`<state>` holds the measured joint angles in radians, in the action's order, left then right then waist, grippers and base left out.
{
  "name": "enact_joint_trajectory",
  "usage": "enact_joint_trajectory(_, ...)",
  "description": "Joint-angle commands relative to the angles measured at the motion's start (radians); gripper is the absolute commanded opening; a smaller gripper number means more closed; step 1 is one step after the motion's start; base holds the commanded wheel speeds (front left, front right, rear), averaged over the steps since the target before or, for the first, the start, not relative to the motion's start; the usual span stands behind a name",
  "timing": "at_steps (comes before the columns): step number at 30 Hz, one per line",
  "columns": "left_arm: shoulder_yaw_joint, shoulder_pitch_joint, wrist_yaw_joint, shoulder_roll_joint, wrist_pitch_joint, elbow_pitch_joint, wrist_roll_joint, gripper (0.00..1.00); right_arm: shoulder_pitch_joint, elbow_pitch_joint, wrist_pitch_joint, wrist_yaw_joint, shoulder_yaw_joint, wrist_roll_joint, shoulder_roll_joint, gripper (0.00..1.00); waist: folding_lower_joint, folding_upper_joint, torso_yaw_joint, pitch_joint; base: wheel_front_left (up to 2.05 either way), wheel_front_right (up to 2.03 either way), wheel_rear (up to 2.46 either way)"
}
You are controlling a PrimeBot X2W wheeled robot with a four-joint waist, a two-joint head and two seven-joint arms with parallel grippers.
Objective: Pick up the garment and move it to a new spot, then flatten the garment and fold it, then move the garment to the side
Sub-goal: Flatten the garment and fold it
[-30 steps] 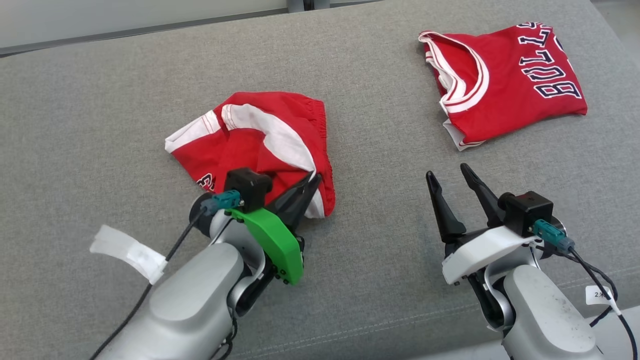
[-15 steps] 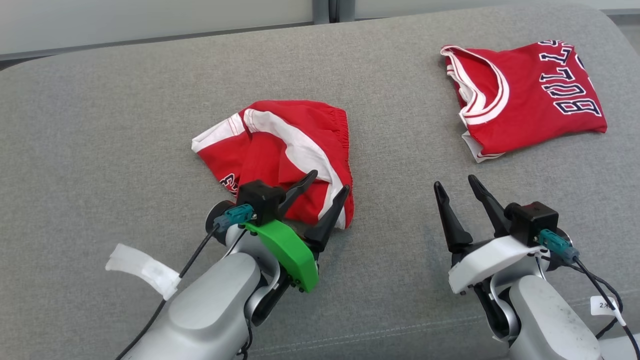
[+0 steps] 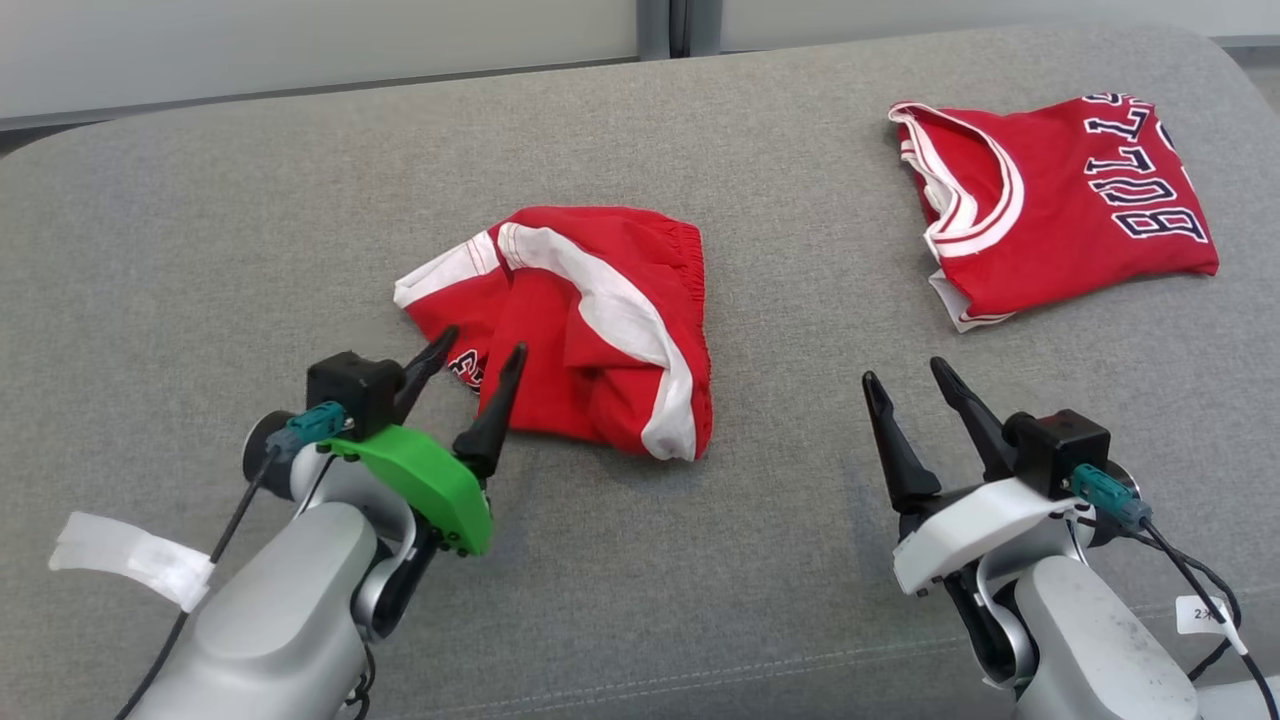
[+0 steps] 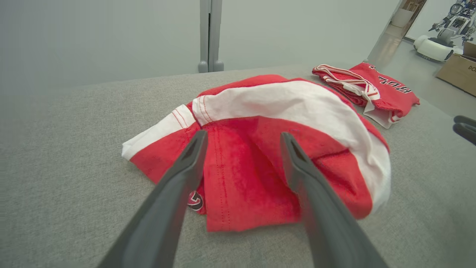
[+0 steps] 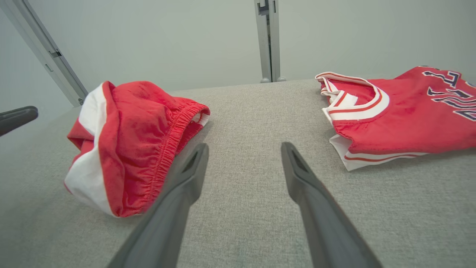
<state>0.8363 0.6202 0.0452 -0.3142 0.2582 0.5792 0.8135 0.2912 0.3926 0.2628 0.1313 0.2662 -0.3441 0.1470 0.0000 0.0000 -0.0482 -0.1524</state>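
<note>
Garment (image 3: 600,350) (red shorts) lies crumpled — left end effector (image 3: 482,342) and right end effector (image 3: 903,370) both spread, empty.

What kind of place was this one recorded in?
Probably a robotics lab or test room: a grey fabric-covered bench, plain pale partition walls, and a white machine beside a cardboard box past the bench.

Head camera looks forward-down over grey cushion (image 3: 760,150). Left wrist camera low, close behind red shorts (image 4: 245,186). Right wrist camera low, facing cushion between shorts and jersey (image 5: 401,119). All three share both garments.
</note>
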Motion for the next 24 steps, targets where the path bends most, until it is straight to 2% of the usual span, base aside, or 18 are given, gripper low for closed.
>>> enact_joint_trajectory(1, -0.009, -0.005, 0.009, -0.016, 0.007, 0.032, 0.005, 1.00, 0.007, -0.001, 0.004, -0.001, 0.002, -0.001, 0.005, 1.00, 0.0000, 0.0000, -0.014, -0.010, 0.00, 0.00, 0.00)
enact_joint_trajectory(8, -0.002, 0.034, 0.035, -0.015, -0.007, 0.137, 0.010, 1.00, 0.018, -0.003, 0.004, -0.001, 0.004, -0.001, 0.008, 1.00, 0.0000, 0.0000, -0.040, -0.030, 0.00, 0.00, 0.00)
enact_joint_trajectory(23, 0.038, 0.093, 0.080, 0.034, -0.019, 0.352, 0.043, 1.00, 0.035, -0.002, 0.004, -0.001, 0.009, -0.002, 0.009, 1.00, 0.0000, 0.0000, -0.097, -0.056, 0.00, 0.00, 0.00)
enact_joint_trajectory(24, 0.041, 0.095, 0.082, 0.036, -0.020, 0.361, 0.044, 0.98, 0.036, -0.002, 0.004, -0.001, 0.009, -0.002, 0.009, 1.00, 0.0000, 0.0000, -0.099, -0.056, 0.00, 0.00, 0.00)
